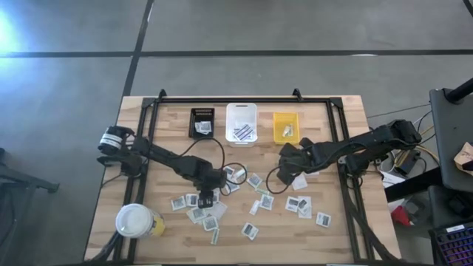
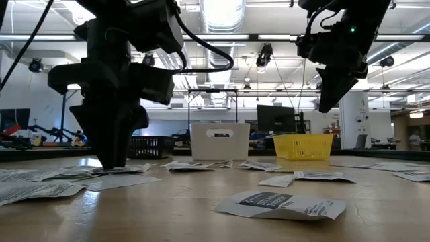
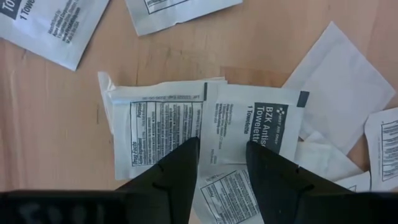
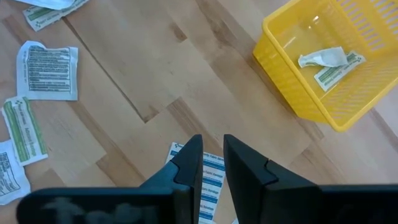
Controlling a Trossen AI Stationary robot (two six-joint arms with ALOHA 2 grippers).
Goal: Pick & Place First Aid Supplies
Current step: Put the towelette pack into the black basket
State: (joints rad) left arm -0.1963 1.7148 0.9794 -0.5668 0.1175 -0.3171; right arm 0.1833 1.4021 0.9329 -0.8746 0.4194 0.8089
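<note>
Yellow bin (image 4: pixel 323 68) holds two pale strips; white bin (image 1: pixel 242 123) has blue-striped packets. White printed packets (image 1: pixel 222 203) lie scattered on counter (image 1: pixel 177 142) below white bin. Left gripper (image 3: pixel 222 163) jaws part-open, down over the packets, gripping nothing; right gripper (image 4: pixel 212 165) jaws narrow, empty, above a blue-striped packet (image 4: pixel 210 186).

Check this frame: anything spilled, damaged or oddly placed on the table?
Nothing looks damaged. The packets lie loosely scattered and partly overlapping across the table, as expected mid-sort. The one odd item is a large white-lidded cup near the table's front left corner, unrelated to the three bins.
</note>
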